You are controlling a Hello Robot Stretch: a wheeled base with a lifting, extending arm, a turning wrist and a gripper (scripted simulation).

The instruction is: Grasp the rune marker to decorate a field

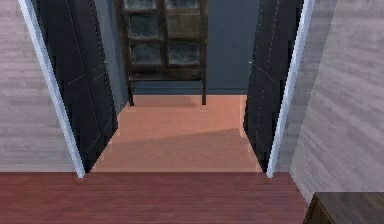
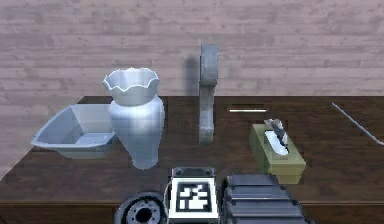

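Note:
On the dark wooden table (image 2: 330, 150) in the arm side view, a thin pale stick (image 2: 247, 109) lies flat right of a grey statue; it may be the marker. A second thin grey stick (image 2: 355, 117) lies slanted near the table's right end. At the picture's bottom edge stands a white square with black marks (image 2: 195, 197), with dark arm parts (image 2: 262, 200) to its right. The gripper's dark round body (image 2: 140, 210) sits to the square's left. Its far end cannot be made out, so I cannot tell whether it holds anything.
A white scalloped vase (image 2: 136, 115), a pale grey bowl (image 2: 72, 132), a tall grey statue (image 2: 207, 92) and a tissue box (image 2: 277, 148) stand on the table. Ahead, dark double doors (image 1: 82, 80) open onto a salmon floor (image 1: 175, 130) and a shelf unit (image 1: 164, 45). A table corner (image 1: 348, 208) shows bottom right.

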